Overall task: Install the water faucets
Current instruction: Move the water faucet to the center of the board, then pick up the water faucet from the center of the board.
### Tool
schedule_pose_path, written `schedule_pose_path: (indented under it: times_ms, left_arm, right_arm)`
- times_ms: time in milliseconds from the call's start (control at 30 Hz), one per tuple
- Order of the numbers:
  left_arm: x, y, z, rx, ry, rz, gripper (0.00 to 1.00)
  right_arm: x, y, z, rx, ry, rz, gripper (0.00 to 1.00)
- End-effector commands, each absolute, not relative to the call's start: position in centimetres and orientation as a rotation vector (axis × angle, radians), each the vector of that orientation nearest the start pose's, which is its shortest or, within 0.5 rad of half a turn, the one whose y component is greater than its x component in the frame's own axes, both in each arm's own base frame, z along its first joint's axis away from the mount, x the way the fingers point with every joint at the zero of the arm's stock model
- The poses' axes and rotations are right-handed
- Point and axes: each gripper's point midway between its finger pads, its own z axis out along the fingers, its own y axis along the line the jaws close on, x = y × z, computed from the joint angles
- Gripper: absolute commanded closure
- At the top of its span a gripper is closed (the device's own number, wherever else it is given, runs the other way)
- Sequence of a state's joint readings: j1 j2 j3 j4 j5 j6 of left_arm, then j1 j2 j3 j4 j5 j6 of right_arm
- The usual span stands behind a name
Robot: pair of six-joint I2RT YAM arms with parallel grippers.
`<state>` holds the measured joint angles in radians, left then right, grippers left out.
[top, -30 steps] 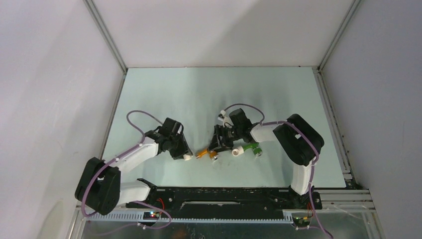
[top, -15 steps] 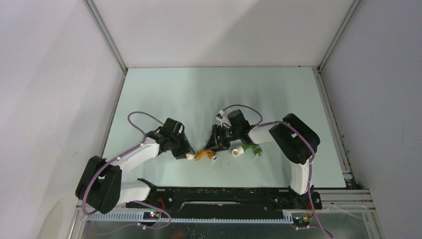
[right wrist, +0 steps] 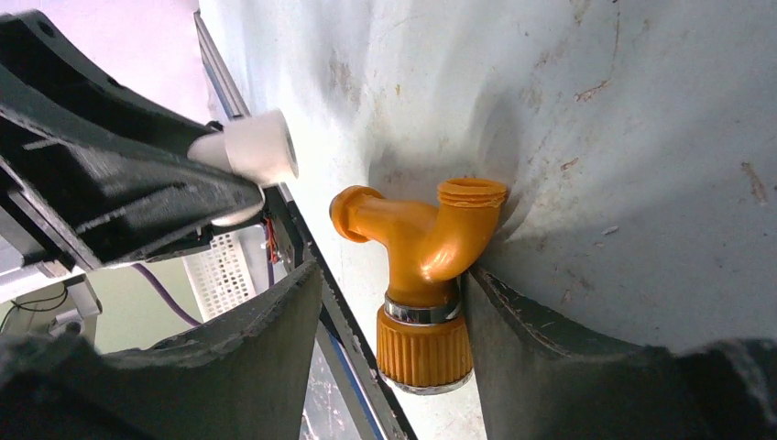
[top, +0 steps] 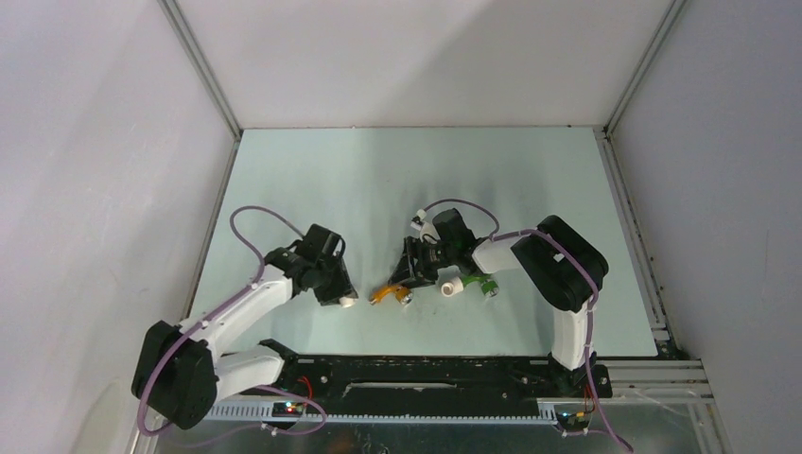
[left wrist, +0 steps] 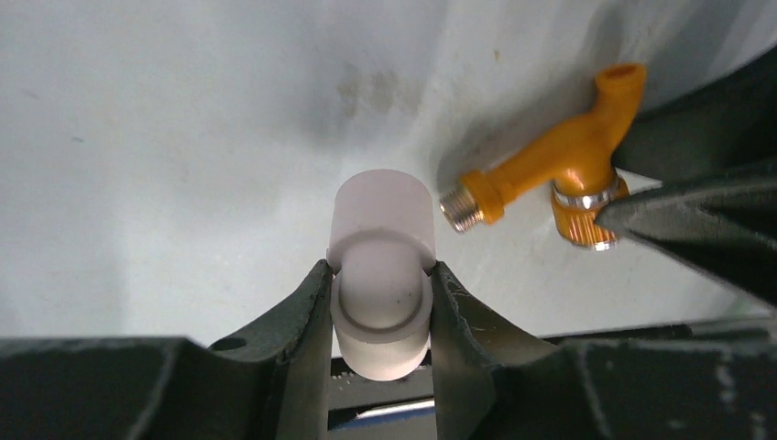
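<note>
No words, numbers, brand names or signs can be read anywhere. The orange faucet (right wrist: 423, 240) is plain, the white pipe fitting (left wrist: 382, 266) is plain, and the pale tabletop (top: 397, 170) shows only smudges and scuffs, no letters.

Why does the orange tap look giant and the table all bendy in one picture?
Right wrist view: the lens sits close, so the orange faucet looms and the table seems to bulge; left wrist view: the faucet casts a soft grey shadow; top external view: even light, everything tiny.
</note>
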<state>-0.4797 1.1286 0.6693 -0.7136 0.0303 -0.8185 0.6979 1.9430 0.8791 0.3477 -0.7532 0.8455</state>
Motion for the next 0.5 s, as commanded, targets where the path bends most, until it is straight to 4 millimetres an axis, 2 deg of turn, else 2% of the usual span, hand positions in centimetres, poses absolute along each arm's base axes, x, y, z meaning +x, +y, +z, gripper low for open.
schedule_pose_path:
  times_ms: [0, 167, 467]
  left_arm:
    - [16.1, -16.0, 5.8, -0.392, 2.830, -0.596, 1.00]
    - [15.8, -17.2, 5.7, -0.408, 2.829, -0.695, 1.00]
    - [17.1, -17.8, 4.2, -0.431, 2.816, -0.696, 1.00]
  right_arm:
    - [22.1, 36.7, 2.3, -0.279, 2.617, 1.523, 0.39]
    - [21.8, 36.9, 2.0, -0.280, 2.628, 1.544, 0.39]
    - [21.4, 37.4, 2.1, -0.276, 2.620, 1.614, 0.41]
